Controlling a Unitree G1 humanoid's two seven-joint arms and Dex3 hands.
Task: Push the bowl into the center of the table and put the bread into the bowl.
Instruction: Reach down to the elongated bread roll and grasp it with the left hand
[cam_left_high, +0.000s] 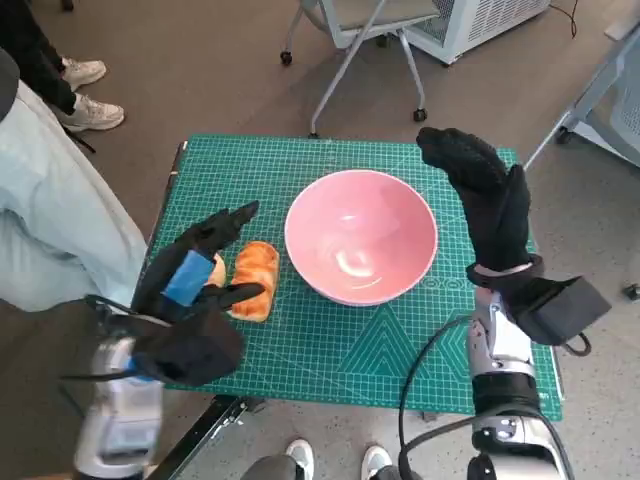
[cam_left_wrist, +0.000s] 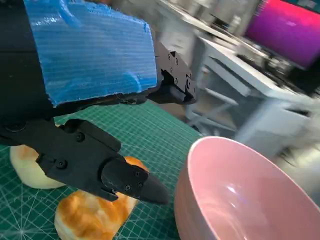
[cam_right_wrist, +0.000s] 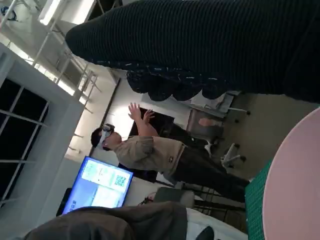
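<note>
Pink bowl (cam_left_high: 361, 236) sits near mat (cam_left_high: 330, 340) centre, empty. Bread (cam_left_high: 254, 279) lies on the mat just left of it, apart from the rim. Left hand (cam_left_high: 195, 270) hovers over the bread — fingers spread, holding nothing. Right hand (cam_left_high: 485, 200) raised beside the bowl's right rim — fingers together, nothing held.

The left hand (cam_left_high: 196, 268), black with blue tape across its back, is raised at the end of a pale forearm (cam_left_high: 118, 415). Its fingers (cam_left_wrist: 125, 181) are spread apart and nothing is held between them. The right hand (cam_left_high: 483, 190), in a black knitted glove, is held upright above its pale forearm (cam_left_high: 503, 385). Its fingers are extended together, pointing away from the robot, and nothing is gripped.
</note>
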